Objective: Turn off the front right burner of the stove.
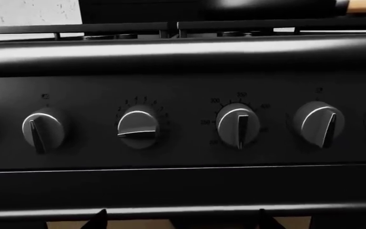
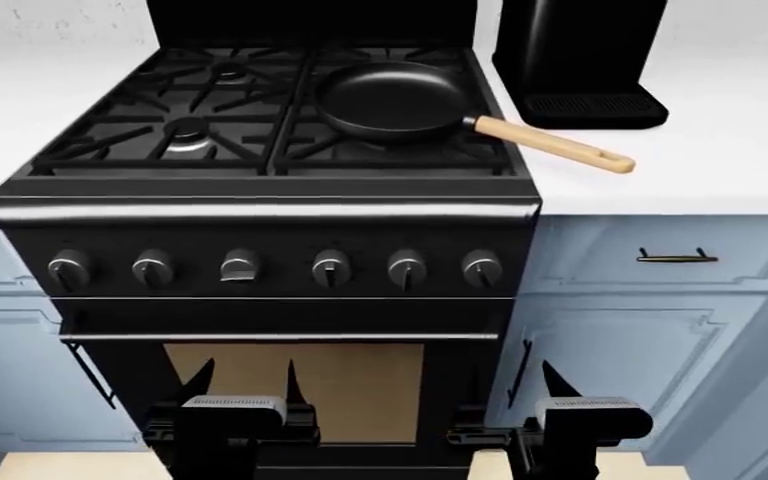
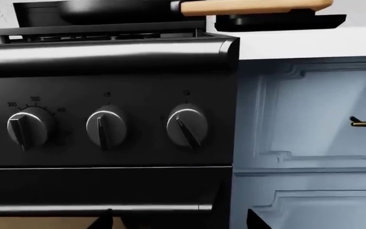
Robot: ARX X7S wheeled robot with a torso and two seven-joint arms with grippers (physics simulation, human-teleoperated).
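The black stove (image 2: 261, 235) fills the head view, with six round knobs in a row on its front. A black frying pan (image 2: 391, 98) with a wooden handle lies over the right grates and hides most of the front right burner (image 2: 381, 148); only grate prongs show there. The third knob from the left (image 2: 239, 267) (image 1: 138, 127) is turned sideways, while the others point down. My left gripper (image 2: 245, 378) (image 1: 181, 219) hangs open before the oven door, below the knobs. My right gripper (image 2: 511, 390) (image 3: 179, 219) is open near the stove's lower right corner, touching nothing.
A tall black coffee machine (image 2: 578, 55) stands on the white counter (image 2: 704, 150) right of the stove. Blue cabinets flank the stove, with a drawer handle (image 2: 678, 257) on the right. The rightmost knob (image 3: 186, 126) sits near the stove's right edge.
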